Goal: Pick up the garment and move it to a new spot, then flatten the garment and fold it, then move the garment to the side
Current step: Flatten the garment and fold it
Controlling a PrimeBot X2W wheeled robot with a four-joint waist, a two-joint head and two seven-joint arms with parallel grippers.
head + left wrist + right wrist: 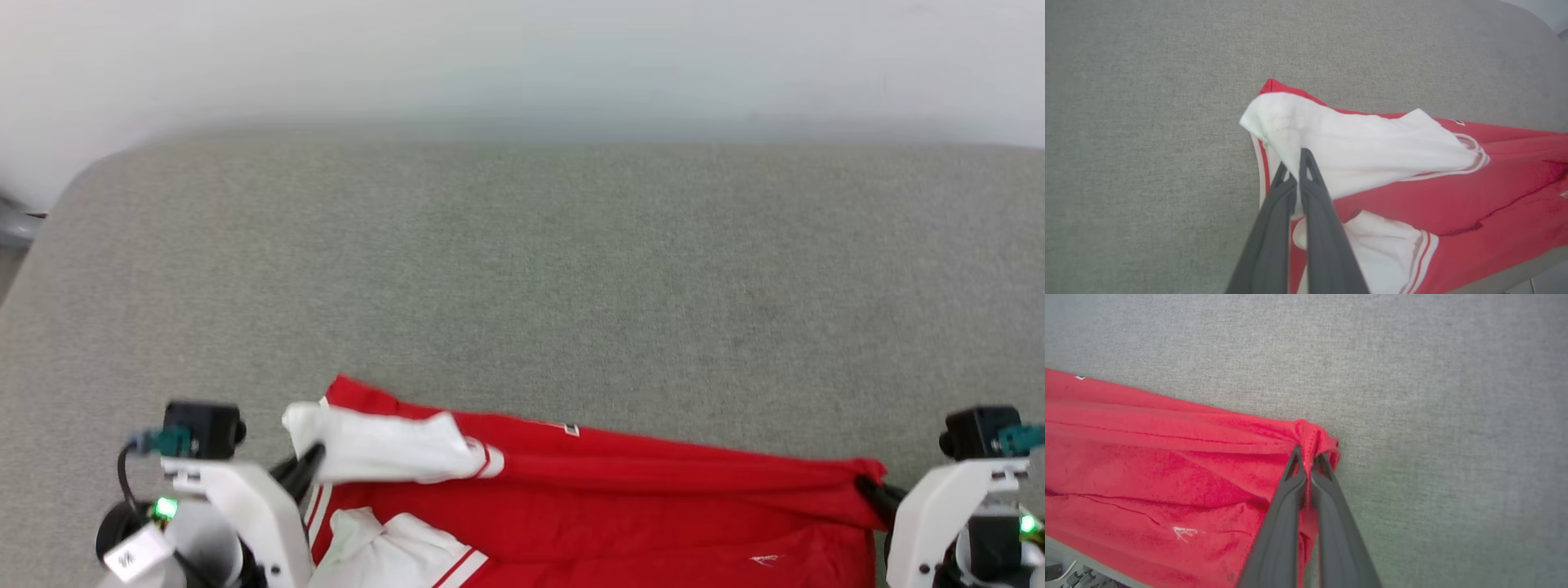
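Note:
The garment (620, 498), a red jersey with white sleeves and striped trim, lies stretched along the near edge of the grey surface. My left gripper (312, 456) is shut on its white sleeve (1355, 151) at the left end; in the left wrist view that gripper (1295, 161) pinches the white cloth. My right gripper (867, 487) is shut on the red hem corner at the right end, and in the right wrist view the gripper (1308, 455) has bunched red fabric (1167, 473) between its tips. A second white sleeve (392, 547) lies below the first.
The grey fabric-covered surface (522, 269) stretches wide beyond the garment, up to a pale wall (522, 57). Its near edge shows at the lower right of the left wrist view (1515, 273).

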